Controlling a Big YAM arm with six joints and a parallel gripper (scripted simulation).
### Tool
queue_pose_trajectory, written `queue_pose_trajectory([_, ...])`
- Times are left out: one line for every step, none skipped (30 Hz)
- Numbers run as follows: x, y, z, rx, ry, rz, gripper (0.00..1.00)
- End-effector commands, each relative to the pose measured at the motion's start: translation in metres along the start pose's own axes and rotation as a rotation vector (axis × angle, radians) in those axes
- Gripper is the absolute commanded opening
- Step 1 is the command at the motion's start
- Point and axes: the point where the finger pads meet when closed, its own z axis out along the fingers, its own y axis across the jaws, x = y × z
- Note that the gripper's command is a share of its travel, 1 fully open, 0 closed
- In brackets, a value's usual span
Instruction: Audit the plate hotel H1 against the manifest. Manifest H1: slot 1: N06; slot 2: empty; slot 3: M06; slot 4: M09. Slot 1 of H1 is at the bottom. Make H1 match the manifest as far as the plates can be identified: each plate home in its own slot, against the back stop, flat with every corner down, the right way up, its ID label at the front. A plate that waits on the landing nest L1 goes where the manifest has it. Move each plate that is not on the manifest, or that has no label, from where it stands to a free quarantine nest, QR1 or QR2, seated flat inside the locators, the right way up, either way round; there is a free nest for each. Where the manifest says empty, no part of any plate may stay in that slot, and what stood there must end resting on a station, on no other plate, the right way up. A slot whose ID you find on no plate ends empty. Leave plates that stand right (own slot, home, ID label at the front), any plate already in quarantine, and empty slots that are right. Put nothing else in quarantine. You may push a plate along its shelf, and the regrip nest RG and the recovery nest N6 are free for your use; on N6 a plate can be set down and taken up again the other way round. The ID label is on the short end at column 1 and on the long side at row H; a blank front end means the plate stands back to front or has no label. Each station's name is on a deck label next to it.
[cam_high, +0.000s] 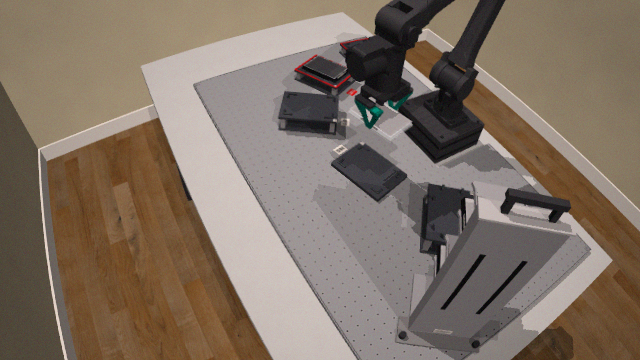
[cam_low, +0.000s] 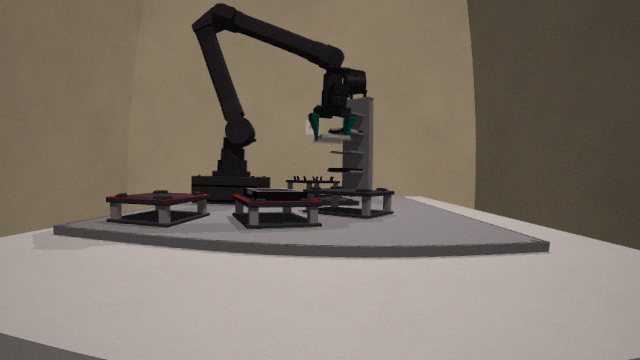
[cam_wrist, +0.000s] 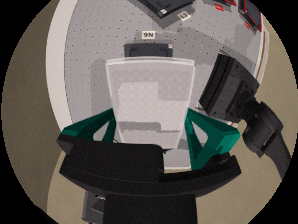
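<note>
I carry a pale plate (cam_wrist: 148, 99) high over the deck, my gripper (cam_high: 381, 111) clamped across its width, bound by my guess for the plain black nest near the middle, the tower (cam_high: 492, 270) unfinished.

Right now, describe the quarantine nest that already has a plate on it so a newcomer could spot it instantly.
Start at the arm's black base and look across the grey deck to the far corner. Two red-edged nests stand there; it is the nearer nest, which carries a dark plate. The plain black nest beside it has no red rim.
</note>
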Motion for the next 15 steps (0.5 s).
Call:
queue_pose_trajectory([0.001, 0.009, 0.003, -0.025, -0.004, 0.006, 0.86])
queue_pose_trajectory([0.001, 0.010, 0.005, -0.025, -0.004, 0.005, 0.86])
queue_pose_trajectory([0.001, 0.010, 0.008, -0.025, -0.004, 0.005, 0.86])
queue_pose_trajectory([0.001, 0.010, 0.008, -0.025, -0.004, 0.005, 0.86])
queue_pose_trajectory([0.001, 0.010, 0.008, -0.025, -0.004, 0.005, 0.86])
queue_pose_trajectory([-0.001, 0.031, -0.016, -0.101, -0.013, 0.003, 0.86])
queue_pose_trajectory([0.001, 0.016, 0.006, -0.046, -0.007, 0.003, 0.86])
queue_pose_trajectory([0.001, 0.010, 0.016, -0.025, -0.004, 0.003, 0.86])
queue_pose_trajectory([0.001, 0.010, 0.019, -0.025, -0.004, 0.003, 0.86])
queue_pose_trajectory([0.001, 0.010, 0.022, -0.025, -0.004, 0.004, 0.86])
queue_pose_trajectory([0.001, 0.010, 0.024, -0.025, -0.004, 0.004, 0.86])
queue_pose_trajectory([0.001, 0.010, 0.027, -0.025, -0.004, 0.004, 0.86])
queue_pose_trajectory([0.001, 0.010, 0.030, -0.024, -0.004, 0.004, 0.86])
queue_pose_trajectory([0.001, 0.010, 0.032, -0.024, -0.004, 0.004, 0.86])
queue_pose_trajectory([0.002, 0.010, 0.035, -0.024, -0.004, 0.003, 0.86])
